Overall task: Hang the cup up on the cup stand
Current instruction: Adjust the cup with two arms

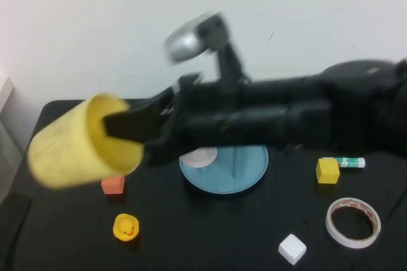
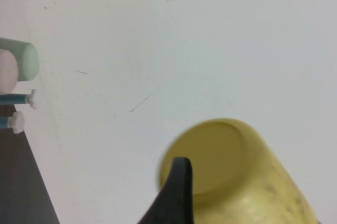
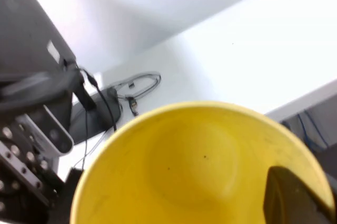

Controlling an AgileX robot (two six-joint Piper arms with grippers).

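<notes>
- yellow cup (image 1: 79,144) fills the near left of my high view, held in the air on its side, mouth toward the right arm and closed base pointing away to the robot's left.
- right gripper (image 1: 130,125) has it: the arm reaches across from the right, one finger goes in through the mouth against the inner wall, and the hand is clamped on the rim.
- the right wrist view looks straight into the cup's hollow, with that inner finger (image 3: 292,197) sitting at the rim.
- left gripper (image 2: 176,197) is by the cup's base end, as its own wrist view shows. it is wide open, but i cannot tell whether it touches the cup.
- cup stand (image 1: 251,169) sits on the black table (image 1: 210,233), below the arm and to the right of the cup. the cup is clear of its pegs.
- in the left wrist view the stand's white-capped pegs (image 2: 31,98) show at the edge, with a pale green cup (image 2: 23,61) beside them.
- on the table under the cup lie an orange block (image 1: 112,184) and a rubber duck (image 1: 126,227).
- on the right side are a yellow block (image 1: 327,170), a glue stick (image 1: 346,163), a tape roll (image 1: 353,222) and a white block (image 1: 292,249).
</notes>
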